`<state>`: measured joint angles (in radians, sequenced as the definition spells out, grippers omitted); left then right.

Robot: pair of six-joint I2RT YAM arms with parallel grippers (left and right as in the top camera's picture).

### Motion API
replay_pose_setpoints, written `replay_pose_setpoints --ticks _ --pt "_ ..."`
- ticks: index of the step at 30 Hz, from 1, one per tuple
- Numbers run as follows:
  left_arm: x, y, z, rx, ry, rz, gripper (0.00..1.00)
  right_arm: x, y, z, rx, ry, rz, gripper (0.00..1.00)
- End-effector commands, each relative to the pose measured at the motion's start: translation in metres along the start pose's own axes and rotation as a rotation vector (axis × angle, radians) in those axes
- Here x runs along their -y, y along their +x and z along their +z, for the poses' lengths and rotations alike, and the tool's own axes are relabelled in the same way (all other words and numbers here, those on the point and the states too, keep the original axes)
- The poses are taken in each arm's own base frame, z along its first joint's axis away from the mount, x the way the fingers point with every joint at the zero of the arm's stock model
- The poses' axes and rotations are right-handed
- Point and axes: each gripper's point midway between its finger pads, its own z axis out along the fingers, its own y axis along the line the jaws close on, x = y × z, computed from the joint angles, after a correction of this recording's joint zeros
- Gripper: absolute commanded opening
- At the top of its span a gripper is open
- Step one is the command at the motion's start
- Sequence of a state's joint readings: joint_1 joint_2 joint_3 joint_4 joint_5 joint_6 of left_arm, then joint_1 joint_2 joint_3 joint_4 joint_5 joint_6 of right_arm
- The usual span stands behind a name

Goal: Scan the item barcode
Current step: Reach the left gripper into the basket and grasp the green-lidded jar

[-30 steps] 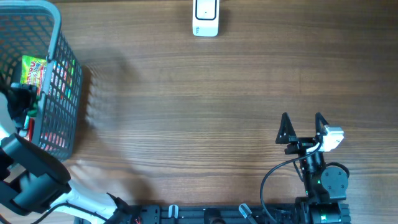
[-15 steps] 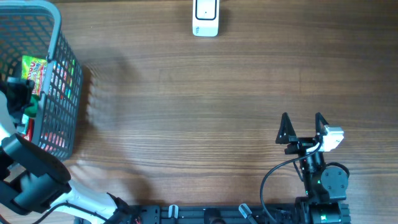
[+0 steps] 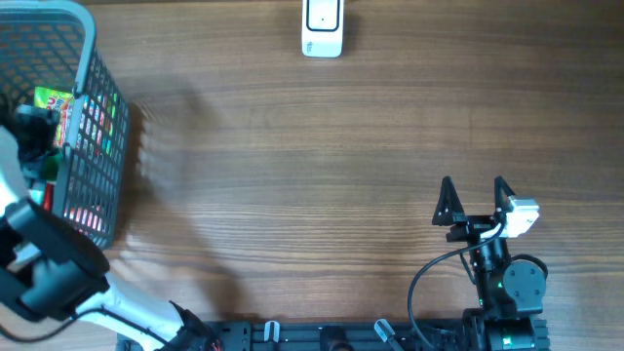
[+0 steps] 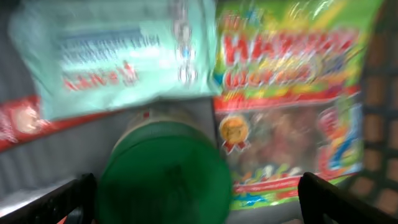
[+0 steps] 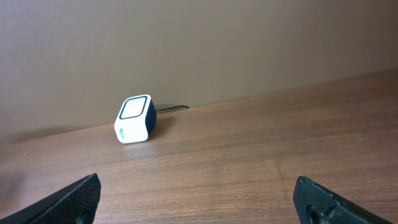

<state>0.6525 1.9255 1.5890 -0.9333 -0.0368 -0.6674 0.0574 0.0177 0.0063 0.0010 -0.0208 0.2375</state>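
A grey mesh basket [image 3: 105,127] stands at the left edge of a wooden bench [image 3: 312,146]. The left end effector [image 4: 196,199] hangs inside it with its fingers spread wide and holding nothing.

The blurred left wrist view shows a green-lidded container [image 4: 163,171] directly between the two fingertips. It looks like the item to be scanned. A bright candy bag [image 4: 286,106] lies just beside it on the right. A pale mint packet [image 4: 118,56] lies above it, and a red packet [image 4: 18,121] shows at the left edge. No barcode can be made out on any of them.

The container appears rigid and round, probably with smooth sides that could slip or roll. The safest hold is likely a squeeze across the lid or the body just below it, with the fingers on opposite sides. It is probably heavier than its neighbours. The candy bag, by contrast, looks like soft, light, crinkly film that would sag and slide. It is better pinched at a sealed edge.

The white scanner [image 3: 323,27] sits at the far middle of the bench, well apart from the basket. The right end effector [image 3: 474,185] is near the bench's front edge, also spread and empty.
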Motion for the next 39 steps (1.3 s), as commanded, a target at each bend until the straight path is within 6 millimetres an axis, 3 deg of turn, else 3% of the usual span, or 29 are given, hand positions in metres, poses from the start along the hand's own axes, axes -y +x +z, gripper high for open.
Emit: replay_pose_setpoints --ticks 1,5,11,18,25,28,32,35,39 --pt "-0.012 0.015 0.028 -0.080 -0.080 0.017 1.00 0.001 -0.002 0.000 0.009 0.007 0.001 1.00" --pt "-0.028 0.008 0.029 -0.059 -0.140 0.006 1.00 0.001 -0.002 0.000 0.009 0.007 0.001 1.00" --pt "-0.031 0.007 0.036 -0.067 -0.145 -0.006 1.00 0.001 -0.002 0.000 0.009 0.007 0.001 1.00" --pt "-0.038 0.015 0.056 -0.111 -0.183 -0.001 0.87 0.001 -0.002 0.000 0.009 0.007 0.001 1.00" --pt "-0.040 0.017 0.056 -0.123 -0.190 0.030 0.72 0.001 -0.002 0.000 0.009 0.007 0.001 1.00" --pt "-0.042 0.013 0.046 -0.119 -0.189 0.022 0.68 0.001 -0.002 0.000 0.009 0.007 0.001 1.00" --pt "-0.036 -0.012 0.004 -0.074 -0.155 0.006 0.63 0.001 -0.002 0.000 0.009 0.007 0.001 1.00" --pt "-0.024 -0.038 -0.058 0.008 -0.093 -0.004 0.62 0.001 -0.002 0.000 0.009 0.007 0.001 1.00" --pt "-0.002 -0.050 -0.140 0.088 0.060 0.014 0.63 0.001 -0.002 0.000 0.009 0.007 0.001 1.00"
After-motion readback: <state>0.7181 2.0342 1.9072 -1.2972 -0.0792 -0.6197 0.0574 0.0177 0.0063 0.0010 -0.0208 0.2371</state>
